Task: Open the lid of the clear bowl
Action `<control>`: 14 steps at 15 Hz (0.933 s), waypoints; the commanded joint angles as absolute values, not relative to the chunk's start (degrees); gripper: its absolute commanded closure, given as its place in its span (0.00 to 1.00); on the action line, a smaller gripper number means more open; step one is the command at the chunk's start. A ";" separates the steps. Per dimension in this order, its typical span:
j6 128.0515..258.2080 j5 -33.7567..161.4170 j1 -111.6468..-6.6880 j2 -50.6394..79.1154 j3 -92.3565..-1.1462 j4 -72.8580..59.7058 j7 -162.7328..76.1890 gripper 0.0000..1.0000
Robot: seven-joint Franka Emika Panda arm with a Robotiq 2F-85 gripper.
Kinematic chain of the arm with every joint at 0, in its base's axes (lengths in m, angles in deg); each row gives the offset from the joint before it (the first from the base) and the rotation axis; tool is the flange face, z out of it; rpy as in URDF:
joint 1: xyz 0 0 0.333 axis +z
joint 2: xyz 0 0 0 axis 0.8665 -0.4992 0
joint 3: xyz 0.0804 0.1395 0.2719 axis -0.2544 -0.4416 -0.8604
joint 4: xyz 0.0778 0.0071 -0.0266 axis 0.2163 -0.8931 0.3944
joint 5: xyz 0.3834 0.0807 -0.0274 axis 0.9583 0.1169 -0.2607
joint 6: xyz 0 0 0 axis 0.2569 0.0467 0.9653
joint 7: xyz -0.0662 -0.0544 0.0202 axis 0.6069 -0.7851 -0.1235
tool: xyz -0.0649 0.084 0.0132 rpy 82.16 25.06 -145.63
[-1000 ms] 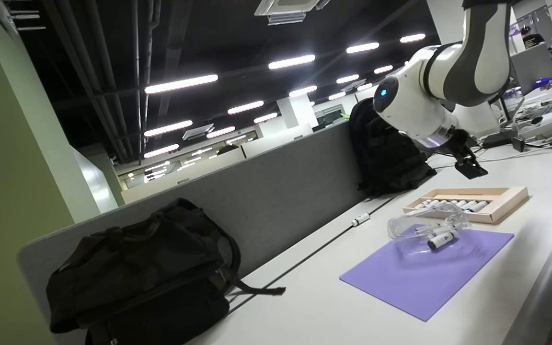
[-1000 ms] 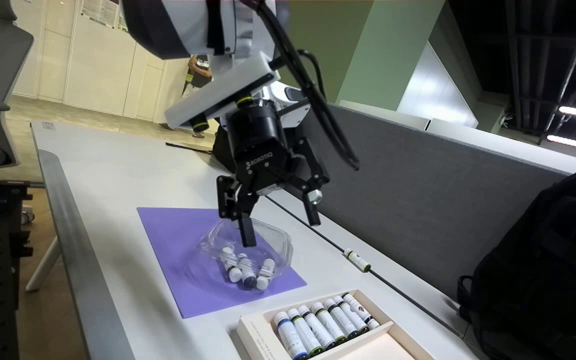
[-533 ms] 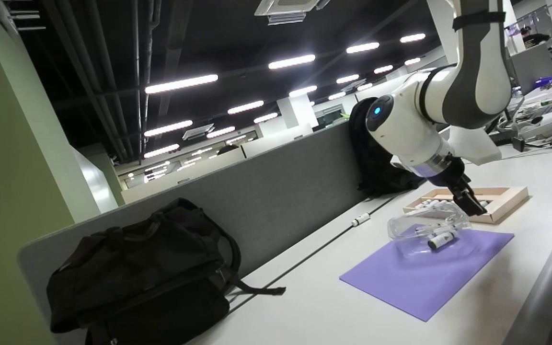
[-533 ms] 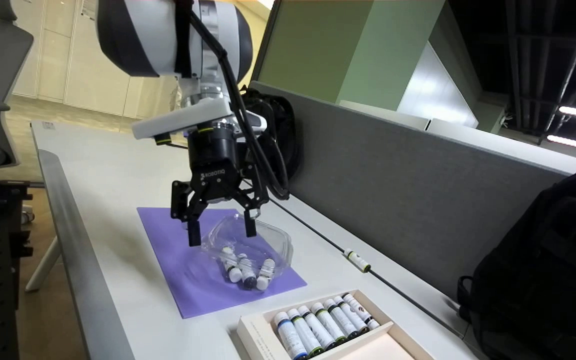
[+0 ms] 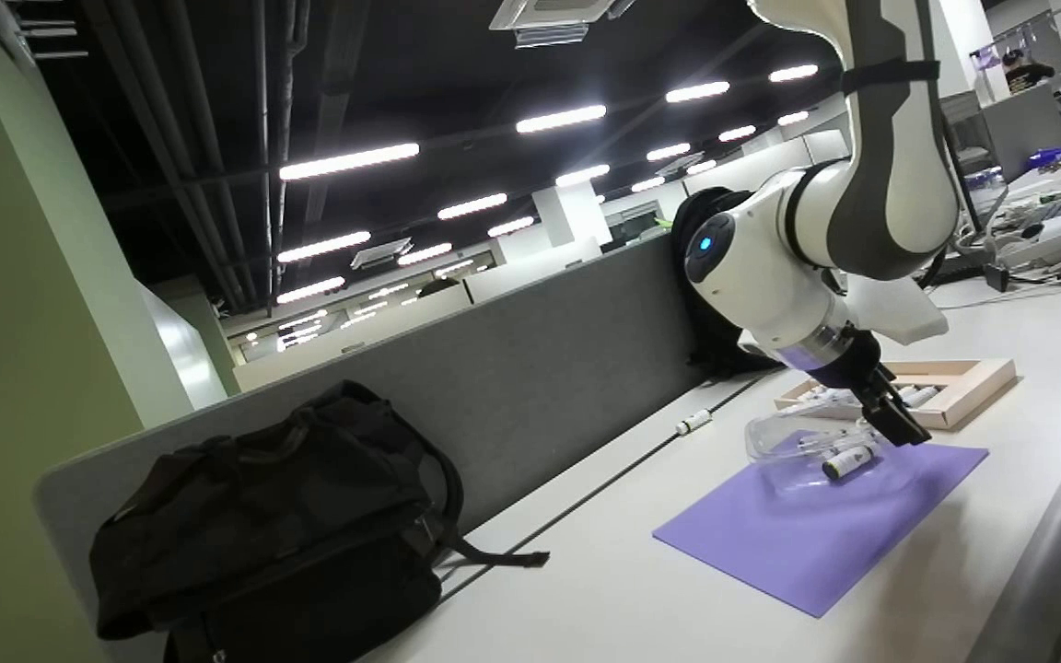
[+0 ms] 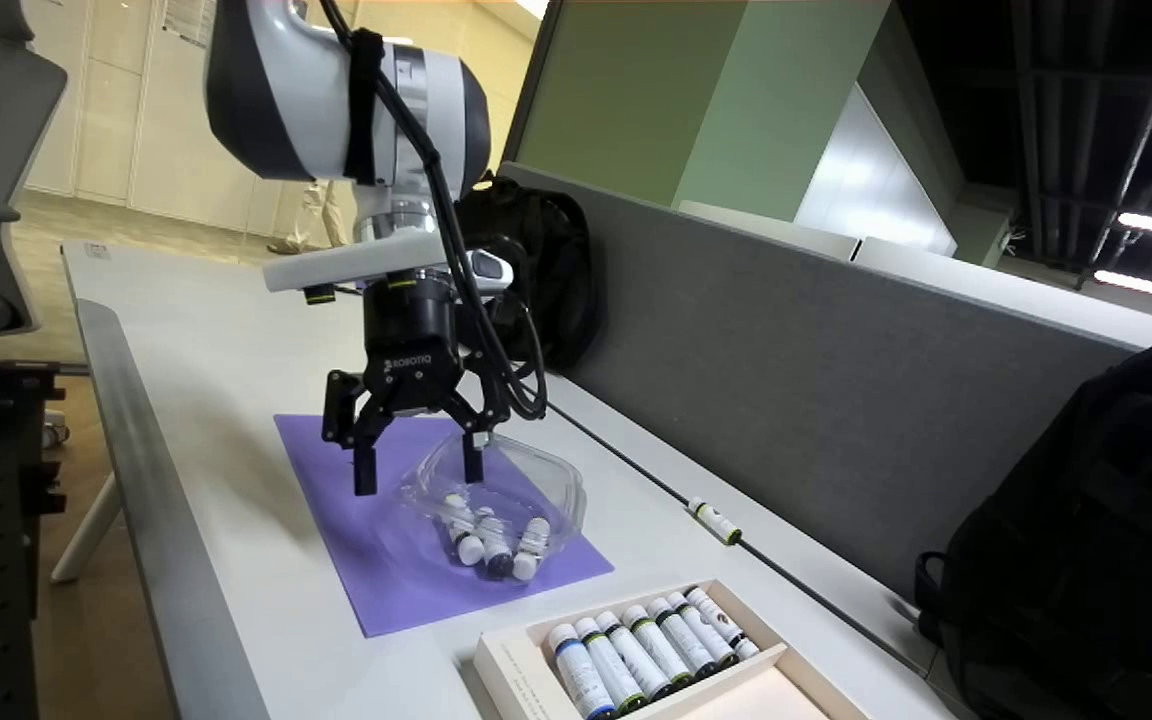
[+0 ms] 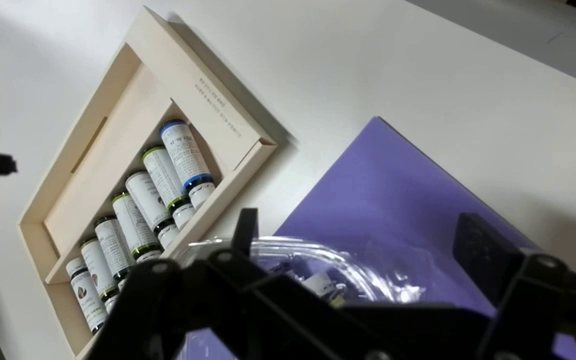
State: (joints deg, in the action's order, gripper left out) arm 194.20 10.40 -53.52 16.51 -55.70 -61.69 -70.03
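Note:
The clear bowl (image 6: 564,495) sits on a purple sheet with a few small white-labelled vials (image 6: 494,545) inside. It also shows in an exterior view (image 5: 770,442) and, partly hidden by the gripper, in the wrist view (image 7: 328,254). The lid cannot be told apart from the bowl's clear plastic. My gripper (image 6: 419,475) is open and empty, pointing down above the bowl's side. In the wrist view the gripper (image 7: 360,237) has one finger (image 7: 245,227) over the bowl's rim and the other finger (image 7: 480,250) over the purple sheet. Contact cannot be told.
A tan wooden tray (image 7: 218,107) with several vials stands beside the purple sheet (image 5: 825,552). A single vial (image 6: 714,521) lies near the grey partition (image 6: 786,340). Black backpacks (image 5: 263,525) stand along the partition. The table's edge (image 6: 171,560) runs along the opposite side.
The gripper has come down from above the tray side toward the bowl and shifted left in an exterior view, with its fingers staying open. The bowl and vials have not moved.

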 commanded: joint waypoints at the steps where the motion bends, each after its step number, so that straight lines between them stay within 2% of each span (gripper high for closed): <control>1: 193.47 12.02 -52.83 16.02 -55.46 -60.22 -68.18 0.00; 8: 188.18 17.80 -52.58 15.91 -55.39 -57.84 -63.29 0.00; 14: 188.39 14.83 -52.29 16.10 -54.54 -57.35 -65.94 0.00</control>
